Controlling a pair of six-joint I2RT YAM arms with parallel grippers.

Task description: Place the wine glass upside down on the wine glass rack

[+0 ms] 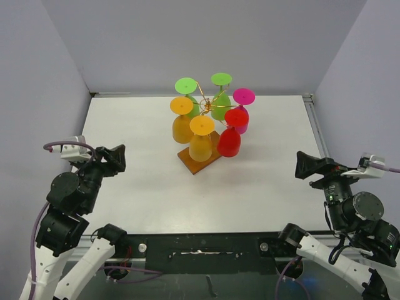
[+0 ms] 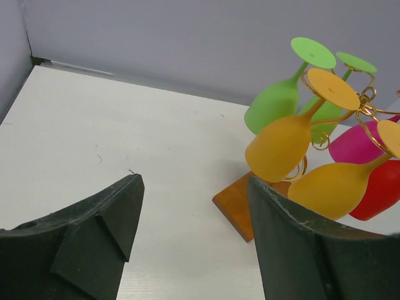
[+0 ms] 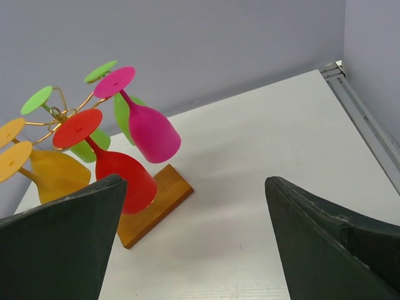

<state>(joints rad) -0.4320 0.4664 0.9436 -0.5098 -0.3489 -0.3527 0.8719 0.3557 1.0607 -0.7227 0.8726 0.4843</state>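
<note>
Spread wide, holding nothing, touching nothing: left gripper (image 1: pixel 116 157), right gripper (image 1: pixel 307 164). Hanging upside down on wine glass rack (image 1: pixel 209 107): six wine glasses (image 1: pixel 200 147). Rack at table (image 1: pixel 137 187) centre-rear, well apart from both grippers.

Setting: robotics lab test cell. Indicators: a white desk (image 1: pixel 156 187) enclosed on three sides by plain grey walls (image 1: pixel 206 37); left arm (image 1: pixel 69 200) and right arm (image 1: pixel 356 212) bolted to a black base plate (image 1: pixel 200 240) at its near edge; exposed purple cable (image 1: pixel 390 167).
</note>
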